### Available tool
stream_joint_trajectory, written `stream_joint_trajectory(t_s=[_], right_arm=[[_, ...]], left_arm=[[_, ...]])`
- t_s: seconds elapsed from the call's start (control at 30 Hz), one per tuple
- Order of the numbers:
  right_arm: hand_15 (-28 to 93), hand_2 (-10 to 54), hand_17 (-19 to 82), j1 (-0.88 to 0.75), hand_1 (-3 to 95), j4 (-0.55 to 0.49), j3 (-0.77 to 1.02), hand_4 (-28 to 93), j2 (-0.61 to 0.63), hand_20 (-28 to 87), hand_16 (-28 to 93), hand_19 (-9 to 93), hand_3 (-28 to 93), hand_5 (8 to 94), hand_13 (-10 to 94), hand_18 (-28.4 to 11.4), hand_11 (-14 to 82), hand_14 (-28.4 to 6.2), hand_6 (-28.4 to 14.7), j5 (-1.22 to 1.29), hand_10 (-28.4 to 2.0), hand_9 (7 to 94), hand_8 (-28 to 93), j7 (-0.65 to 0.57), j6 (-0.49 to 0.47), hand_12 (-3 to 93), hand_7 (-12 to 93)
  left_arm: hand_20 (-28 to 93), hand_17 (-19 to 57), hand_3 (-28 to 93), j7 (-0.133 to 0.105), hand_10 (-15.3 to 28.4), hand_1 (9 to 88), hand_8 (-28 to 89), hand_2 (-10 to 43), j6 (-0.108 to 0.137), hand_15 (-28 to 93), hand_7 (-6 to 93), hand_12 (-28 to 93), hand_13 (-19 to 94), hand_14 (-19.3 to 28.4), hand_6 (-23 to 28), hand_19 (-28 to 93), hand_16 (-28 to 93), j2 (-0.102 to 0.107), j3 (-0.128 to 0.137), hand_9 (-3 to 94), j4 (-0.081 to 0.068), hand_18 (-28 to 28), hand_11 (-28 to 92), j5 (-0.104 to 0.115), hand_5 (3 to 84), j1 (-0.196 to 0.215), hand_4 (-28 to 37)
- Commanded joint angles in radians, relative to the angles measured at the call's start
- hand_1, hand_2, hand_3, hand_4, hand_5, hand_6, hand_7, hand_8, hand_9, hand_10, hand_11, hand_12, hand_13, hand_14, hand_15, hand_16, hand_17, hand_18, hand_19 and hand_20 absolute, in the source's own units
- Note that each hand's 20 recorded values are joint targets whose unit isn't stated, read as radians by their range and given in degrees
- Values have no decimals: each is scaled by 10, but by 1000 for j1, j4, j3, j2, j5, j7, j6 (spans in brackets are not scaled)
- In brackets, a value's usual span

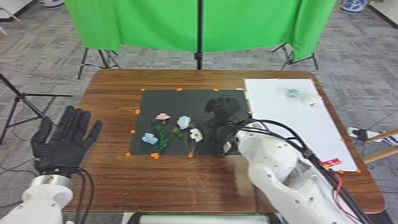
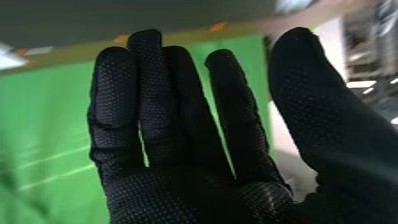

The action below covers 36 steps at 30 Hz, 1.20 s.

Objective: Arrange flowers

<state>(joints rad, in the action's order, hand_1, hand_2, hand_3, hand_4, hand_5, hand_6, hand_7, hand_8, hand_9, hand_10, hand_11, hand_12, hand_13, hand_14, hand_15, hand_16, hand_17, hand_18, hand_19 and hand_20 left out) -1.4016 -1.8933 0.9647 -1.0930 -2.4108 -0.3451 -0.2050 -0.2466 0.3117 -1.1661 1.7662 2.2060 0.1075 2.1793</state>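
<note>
Several artificial flowers lie on the black mat in the head view: a pink one, a blue one and white ones, with green stems. My right hand is over the mat's right part, to the right of the flowers, dark against dark. In the right wrist view the right hand has straight fingers, the thumb apart, and holds nothing. My left hand is open, fingers spread, over the table's left edge. On the white sheet lies a small pale blue-green object near the far end.
A pale object sits beside the blue-green one. A red item on my right arm's cabling shows over the white sheet's near right. Orange tape pieces mark the mat's edges. Beyond the brown table hangs a green cloth on stands.
</note>
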Motion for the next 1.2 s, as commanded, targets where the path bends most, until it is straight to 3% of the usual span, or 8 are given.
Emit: stream_joint_trajectory(t_s=[0.03,0.27,0.37,0.57,0.67,0.87,0.97,1.2], right_arm=[[403,-95,237,104,374,179,158,-258,96,262,142,729,782,519,406,-236,130,-192,-75,-38,-211,482,-99,-54,157,155,136],[316,-95,153,132,394,304,282,-277,183,208,109,626,813,413,237,-220,100,-204,-75,-31,-203,317,-114,-166,120,124,161],[286,-95,157,125,451,324,333,-281,186,192,113,601,781,353,225,-243,95,-201,-45,-39,-181,275,-128,-174,-35,107,170],[14,-95,191,108,879,363,381,-36,159,290,309,394,-234,264,221,-205,-18,-160,7,-40,-122,222,-53,-181,-176,124,4],[32,-95,176,127,888,417,375,-131,126,263,287,448,-82,241,205,-234,-6,-181,-8,-104,-139,205,-83,-132,-229,115,63],[257,-95,229,160,875,480,344,522,99,264,151,637,-281,285,271,-247,102,-174,4,-136,-134,223,-155,-118,-247,51,169],[392,-95,300,157,635,498,331,-121,101,341,163,750,523,354,445,-231,109,-136,18,-157,-114,359,-152,-99,-195,78,166],[410,-95,357,113,673,496,290,-282,137,418,452,832,565,743,688,-192,77,-59,18,-160,-94,833,-1,-132,64,365,229]], left_arm=[[171,-28,756,-5,136,278,-116,130,-36,418,194,120,317,138,76,313,-53,-2,-3,414,-6,137,252,-83,462,31,-282],[169,-34,753,-17,142,279,-108,130,-55,415,176,121,304,146,78,312,-54,-6,0,400,-3,139,238,-102,451,50,-282],[169,-35,746,-14,143,287,-105,132,32,414,177,124,304,147,79,314,-53,-6,4,403,20,139,238,-127,456,57,-282],[172,-36,744,-32,145,304,-108,128,32,427,185,124,307,147,82,323,-55,-1,5,410,21,139,246,-117,465,68,-277],[171,-36,743,-35,144,305,-109,128,49,428,181,124,307,147,86,325,-58,-1,3,411,25,139,248,-121,456,70,-276],[169,-37,746,-32,144,306,-107,131,34,433,184,122,305,147,86,328,-61,2,-9,409,20,138,252,-160,449,65,-276],[169,-38,744,-34,146,306,-108,133,41,436,185,122,307,149,87,329,-61,1,-13,410,20,139,254,-160,455,64,-277],[169,-38,743,-32,148,304,-108,139,45,441,182,121,308,152,88,331,-64,-1,-13,412,17,139,256,-151,466,64,-278]])
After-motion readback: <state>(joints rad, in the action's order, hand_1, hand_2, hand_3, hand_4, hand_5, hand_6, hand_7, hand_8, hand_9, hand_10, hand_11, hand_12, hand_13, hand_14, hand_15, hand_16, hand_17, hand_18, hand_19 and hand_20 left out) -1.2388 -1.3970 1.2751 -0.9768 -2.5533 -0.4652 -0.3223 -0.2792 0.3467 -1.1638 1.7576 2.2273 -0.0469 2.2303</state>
